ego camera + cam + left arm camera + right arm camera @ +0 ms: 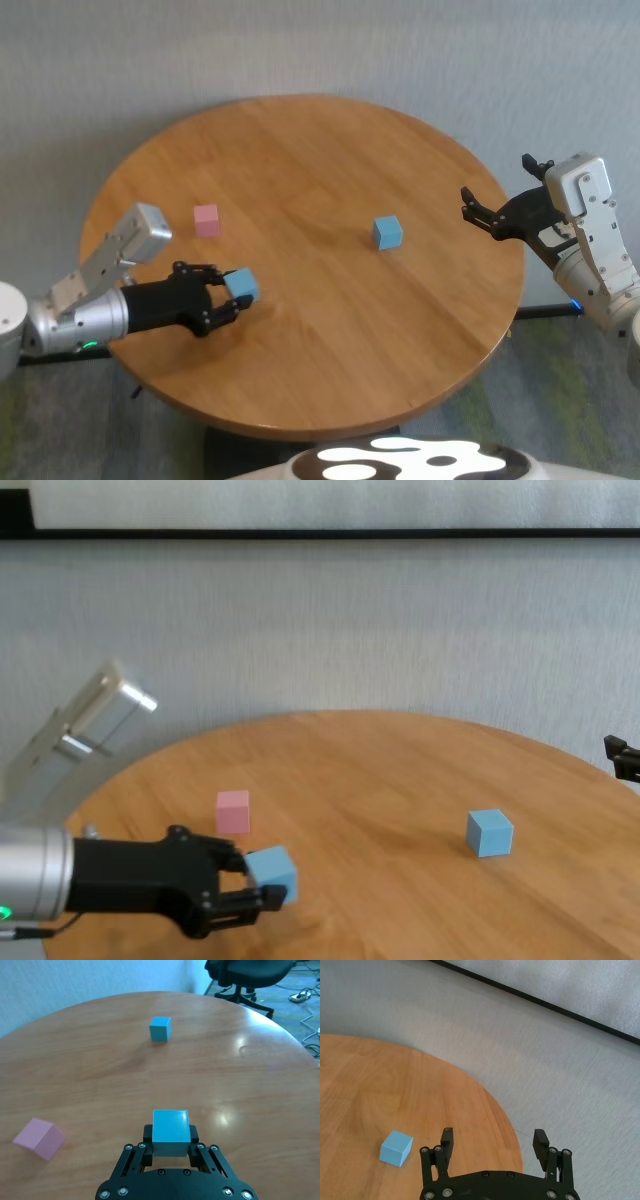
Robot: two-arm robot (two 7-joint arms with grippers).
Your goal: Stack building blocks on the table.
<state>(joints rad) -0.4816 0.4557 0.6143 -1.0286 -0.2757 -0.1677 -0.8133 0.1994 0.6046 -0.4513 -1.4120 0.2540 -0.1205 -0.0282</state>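
Three small cubes in all: two light blue blocks and one pink block (206, 219). One light blue block (388, 232) sits on the single round wooden table (330, 340); the other light blue block (242, 285) is in the left tool (222, 297). Two tools show, the right tool (478, 214) being the second.

The big round table (330, 330) has a light brown wood top with lines in the wood. A pink block (206, 220) sits on it toward the robot's left side. A light blue block (388, 232) sits on it toward the right (well apart from the pink one). Both stand flat
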